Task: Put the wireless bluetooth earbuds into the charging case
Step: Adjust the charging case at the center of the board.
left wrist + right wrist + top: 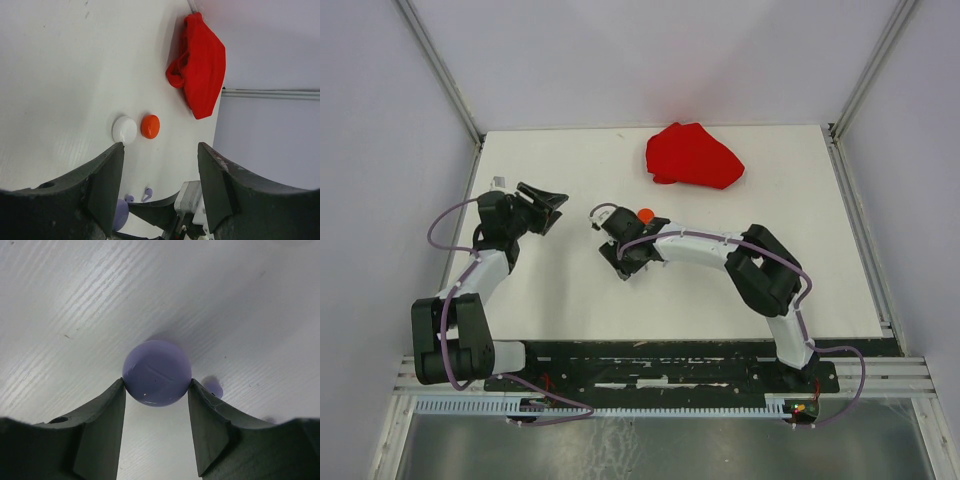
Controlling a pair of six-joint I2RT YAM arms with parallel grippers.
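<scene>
Red cloth point(199, 67), one: being left well beyond the lilac case point(157, 372).
Left gripper point(160, 149): being held spread wide, empty.
Right gripper point(156, 384): being clamped on the lilac case's sides.
Further cases, two: white case point(124, 130) and orange case point(150, 126), being kept near it.
Lilac earbuds point(148, 191), two: being left just beside it. Judged light, hard and slick, best pinched across the stem.

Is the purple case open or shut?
Shut: the lilac case is one smooth dome between the right fingers, no lid raised, no hollow showing.
</scene>
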